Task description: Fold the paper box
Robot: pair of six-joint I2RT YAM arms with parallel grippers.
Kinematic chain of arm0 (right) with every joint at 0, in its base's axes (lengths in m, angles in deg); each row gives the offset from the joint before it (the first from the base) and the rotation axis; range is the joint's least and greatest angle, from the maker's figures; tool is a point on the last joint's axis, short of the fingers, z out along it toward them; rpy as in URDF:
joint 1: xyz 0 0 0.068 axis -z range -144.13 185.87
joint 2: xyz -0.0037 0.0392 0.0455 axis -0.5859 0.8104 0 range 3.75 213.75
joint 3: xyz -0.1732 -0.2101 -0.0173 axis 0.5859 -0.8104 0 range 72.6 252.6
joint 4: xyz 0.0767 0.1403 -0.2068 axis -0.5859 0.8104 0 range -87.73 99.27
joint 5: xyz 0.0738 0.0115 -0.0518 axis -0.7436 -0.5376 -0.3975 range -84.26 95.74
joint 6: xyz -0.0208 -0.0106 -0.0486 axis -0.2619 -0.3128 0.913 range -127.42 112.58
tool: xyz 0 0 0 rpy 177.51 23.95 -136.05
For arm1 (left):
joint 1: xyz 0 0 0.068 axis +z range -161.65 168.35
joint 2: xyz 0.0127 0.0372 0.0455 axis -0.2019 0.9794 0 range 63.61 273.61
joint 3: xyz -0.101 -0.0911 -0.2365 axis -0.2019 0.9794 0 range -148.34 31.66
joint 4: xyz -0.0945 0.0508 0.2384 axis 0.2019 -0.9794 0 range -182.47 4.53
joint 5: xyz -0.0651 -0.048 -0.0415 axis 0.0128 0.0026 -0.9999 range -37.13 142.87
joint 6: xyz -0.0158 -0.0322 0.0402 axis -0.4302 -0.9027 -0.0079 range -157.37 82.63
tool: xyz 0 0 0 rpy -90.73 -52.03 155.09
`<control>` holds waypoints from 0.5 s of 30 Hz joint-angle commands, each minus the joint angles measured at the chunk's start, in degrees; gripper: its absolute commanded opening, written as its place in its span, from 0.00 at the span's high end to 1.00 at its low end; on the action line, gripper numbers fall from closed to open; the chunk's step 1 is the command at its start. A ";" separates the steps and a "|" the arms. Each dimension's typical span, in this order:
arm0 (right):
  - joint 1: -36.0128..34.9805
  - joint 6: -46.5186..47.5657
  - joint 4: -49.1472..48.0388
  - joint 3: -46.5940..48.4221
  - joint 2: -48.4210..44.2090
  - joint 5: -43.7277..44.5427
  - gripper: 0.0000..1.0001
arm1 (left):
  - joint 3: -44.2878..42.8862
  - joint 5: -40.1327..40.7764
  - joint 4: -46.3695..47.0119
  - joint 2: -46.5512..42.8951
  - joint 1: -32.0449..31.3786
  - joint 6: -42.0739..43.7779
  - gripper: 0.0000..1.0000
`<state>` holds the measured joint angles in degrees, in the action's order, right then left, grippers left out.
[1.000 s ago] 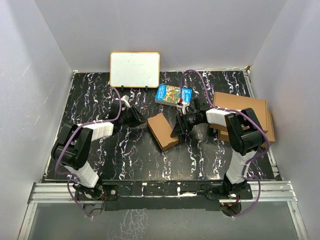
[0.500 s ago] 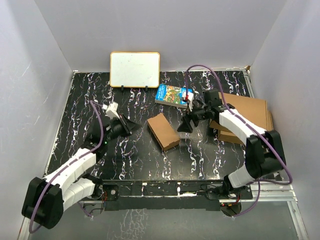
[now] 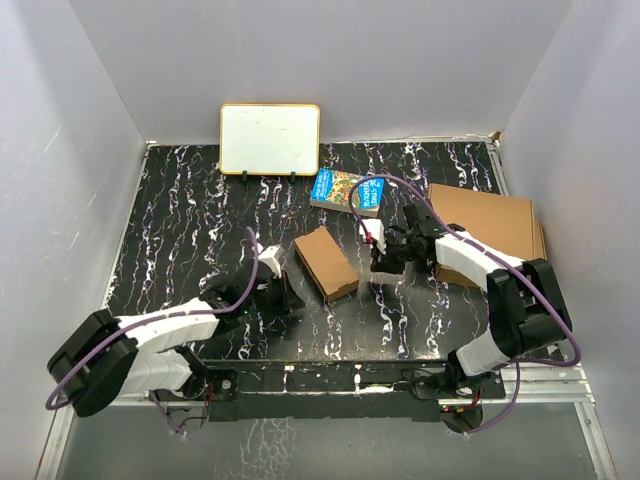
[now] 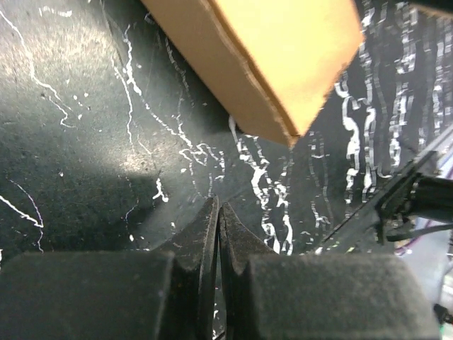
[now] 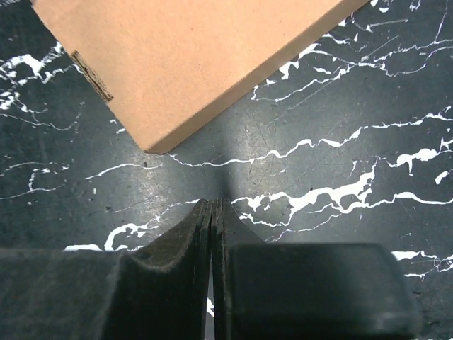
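Both arms still flank the paper box (image 3: 327, 262) closely, and now the left arm is swung down low toward the near edge while the right one sits back a little on its own side. The box itself has not budged. It lies flat on the black marbled worktop (image 3: 190, 220), about mid-table, angled, with nothing touching it. The left fingers (image 4: 209, 230) are pressed together on nothing, pointing at the box's near corner from just beside it. The right fingers (image 5: 201, 223) are pinched together too, empty, with the box's corner just ahead of them and a clear strip of worktop between. As for the fold, it looks finished from here: the box reads as a closed, slim rectangular block, top panel down, no flaps standing up. The right wrist view shows a small cut cardboard edge on one side wall, likely a tucked tab. The sides turned away from the cameras cannot be checked. What remains, I judge, is for both grippers to close in on the box again.
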<state>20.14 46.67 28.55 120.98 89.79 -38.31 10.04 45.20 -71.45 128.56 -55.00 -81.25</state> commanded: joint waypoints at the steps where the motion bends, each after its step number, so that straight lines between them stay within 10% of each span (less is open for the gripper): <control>1: -2.44 -0.97 -7.21 -1.14 0.66 3.51 0.92 | -2.84 3.70 3.95 5.80 -3.12 0.44 1.00; 15: -8.87 -3.93 -9.97 -1.71 2.77 10.35 0.91 | -13.30 5.25 -1.05 17.93 -6.77 -3.51 1.00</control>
<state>12.45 43.45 22.52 119.52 92.44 -29.52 -0.48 48.13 -69.37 146.79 -61.47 -83.10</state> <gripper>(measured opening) 0.087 0.007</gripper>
